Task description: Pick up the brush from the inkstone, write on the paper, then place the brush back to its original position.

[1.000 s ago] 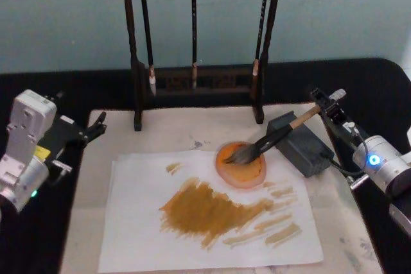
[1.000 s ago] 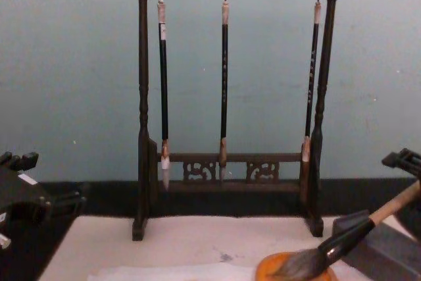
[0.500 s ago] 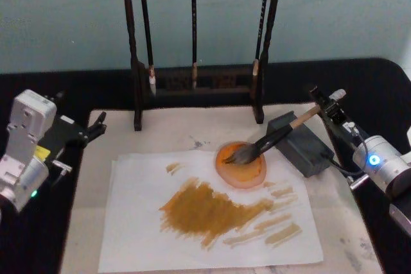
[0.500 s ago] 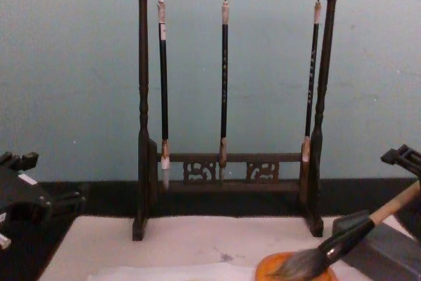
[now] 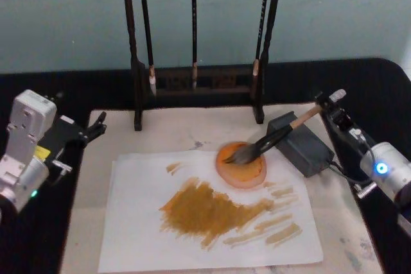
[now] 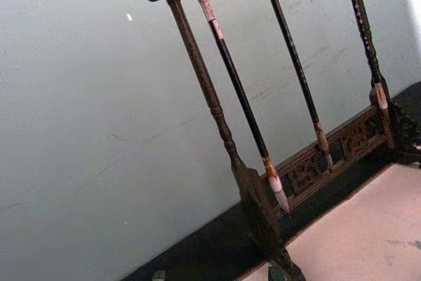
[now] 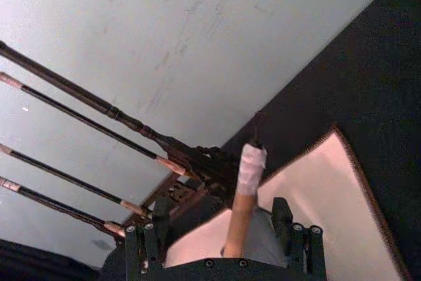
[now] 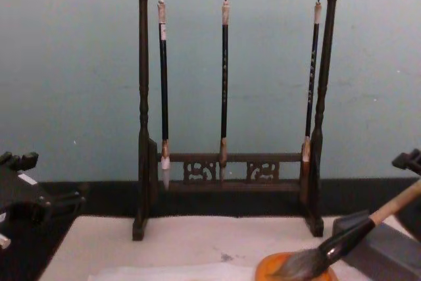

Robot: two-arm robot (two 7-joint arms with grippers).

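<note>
Right gripper (image 5: 335,112) has backed off from the tan handle end, fingers (image 7: 283,218) spread either side of it, seemingly not touching; brush (image 5: 266,141) lies propped on inkstone (image 5: 308,152), bristles in orange dish (image 5: 241,166) on the paper (image 5: 141,235); a snag could roll it off.

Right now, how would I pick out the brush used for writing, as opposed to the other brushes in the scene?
Find the tall dark wooden rack at the back of the cream mat; in front of it sits an orange dish on the white paper. The brush lies slanted, bristles in that dish and handle propped on the grey block. Unlike the three thin dark brushes hanging upright, it is thick, tan-handled and bushy-tipped.
</note>
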